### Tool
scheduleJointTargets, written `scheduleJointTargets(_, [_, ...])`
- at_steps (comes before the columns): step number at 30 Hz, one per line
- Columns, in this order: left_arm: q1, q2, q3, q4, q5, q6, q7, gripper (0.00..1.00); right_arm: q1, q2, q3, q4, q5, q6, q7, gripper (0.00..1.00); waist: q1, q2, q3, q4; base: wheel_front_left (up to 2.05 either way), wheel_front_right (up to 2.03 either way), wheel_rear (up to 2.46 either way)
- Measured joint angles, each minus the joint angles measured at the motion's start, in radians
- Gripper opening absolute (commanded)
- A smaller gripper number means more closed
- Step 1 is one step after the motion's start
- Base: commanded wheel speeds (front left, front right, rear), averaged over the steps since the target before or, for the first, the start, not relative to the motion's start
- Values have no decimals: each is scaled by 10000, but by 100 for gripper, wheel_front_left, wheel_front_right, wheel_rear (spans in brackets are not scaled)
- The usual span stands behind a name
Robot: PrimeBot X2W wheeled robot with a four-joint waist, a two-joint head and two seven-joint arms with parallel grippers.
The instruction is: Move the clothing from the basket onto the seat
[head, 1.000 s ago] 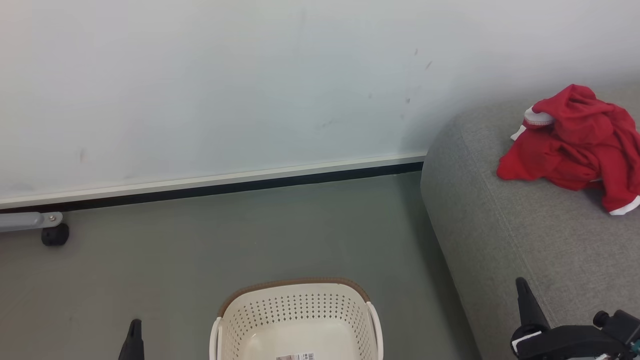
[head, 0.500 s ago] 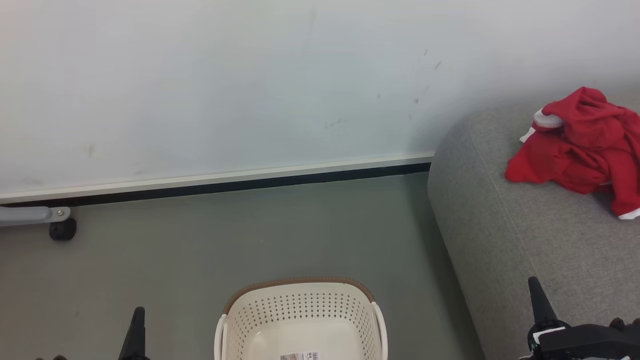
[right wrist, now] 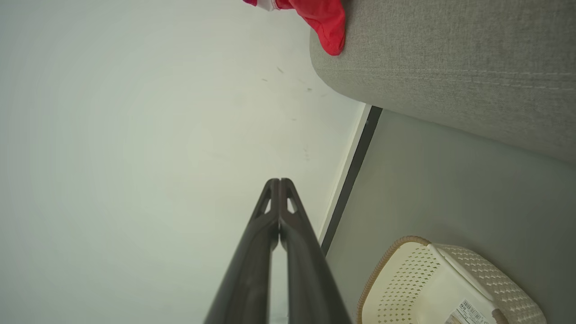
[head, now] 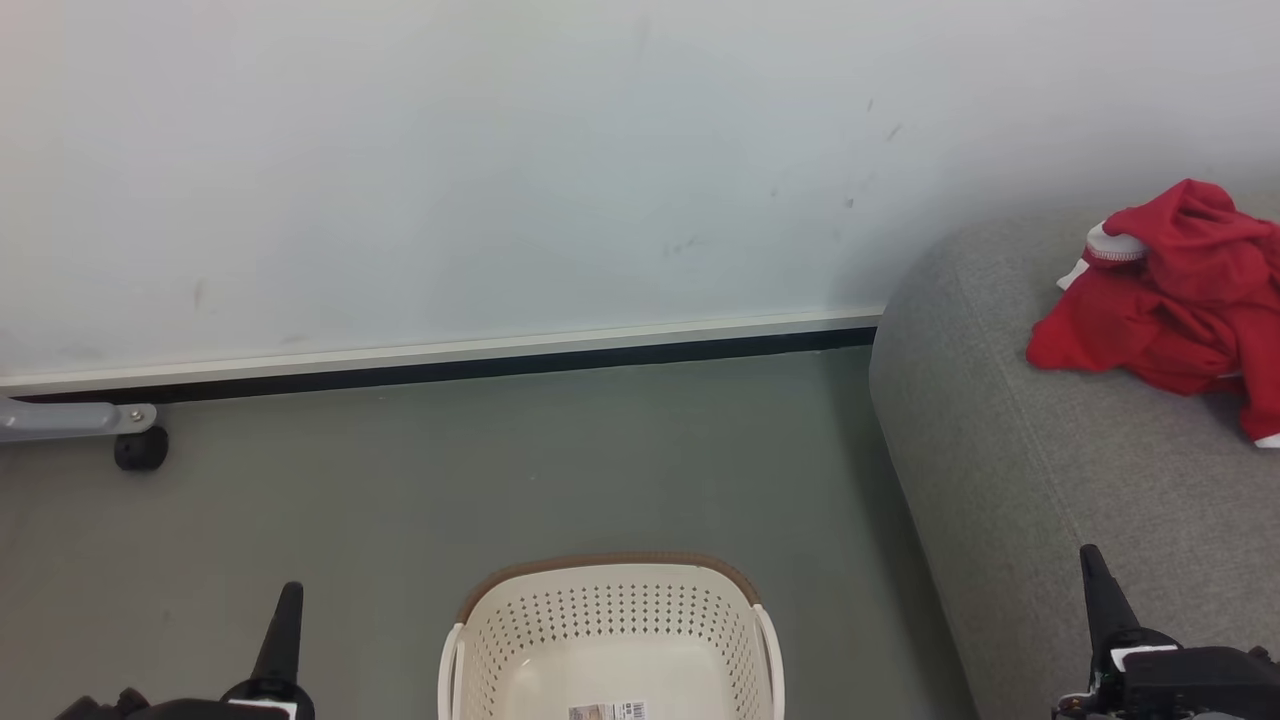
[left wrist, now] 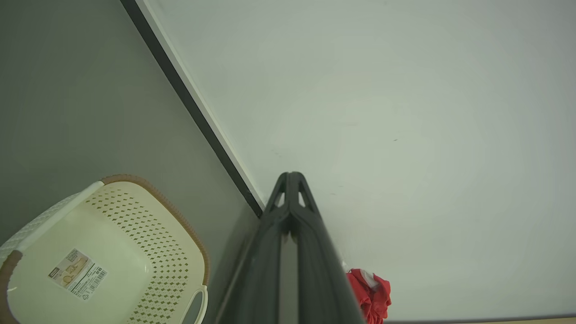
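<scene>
The red clothing (head: 1170, 305) lies heaped on the grey seat (head: 1030, 470) at the right, also seen as clothing (left wrist: 371, 294) and clothing (right wrist: 321, 15) in the wrist views. The cream basket (head: 610, 630) stands on the floor at the bottom centre, holding only a label; its inside shows as basket (left wrist: 108, 256) and basket (right wrist: 445, 283). My left gripper (head: 285, 625) is at the lower left beside the basket, shut, fingertips (left wrist: 290, 177) together. My right gripper (head: 1095, 585) is at the lower right over the seat's front, shut with nothing in it, fingertips (right wrist: 279, 182) touching.
A white wall (head: 500, 170) with a dark skirting strip (head: 450, 372) runs behind. A grey metal leg with a black caster (head: 140, 448) stands at the far left on the grey floor (head: 500, 480).
The whole head picture has shifted right, so the camera has moved. Both grippers have risen a little into view; the clothing and basket lie as before.
</scene>
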State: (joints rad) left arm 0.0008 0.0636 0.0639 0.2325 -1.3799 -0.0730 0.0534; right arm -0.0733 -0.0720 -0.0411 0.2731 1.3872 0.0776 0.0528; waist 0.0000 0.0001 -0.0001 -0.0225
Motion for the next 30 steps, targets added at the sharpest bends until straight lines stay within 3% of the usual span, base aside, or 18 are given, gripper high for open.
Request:
scheduleJointTargets(17, [-706,-207,253,581,-2079,-428,596,0,-74,259,-895,251,2075,387,594,0,0,-1,19,224,0,0,0])
scheduleJointTargets(30, [-802,-226,259,593,-2207,-500,598,0,-195,274,-918,257,2084,428,604,0,0,0,19,225,0,0,0])
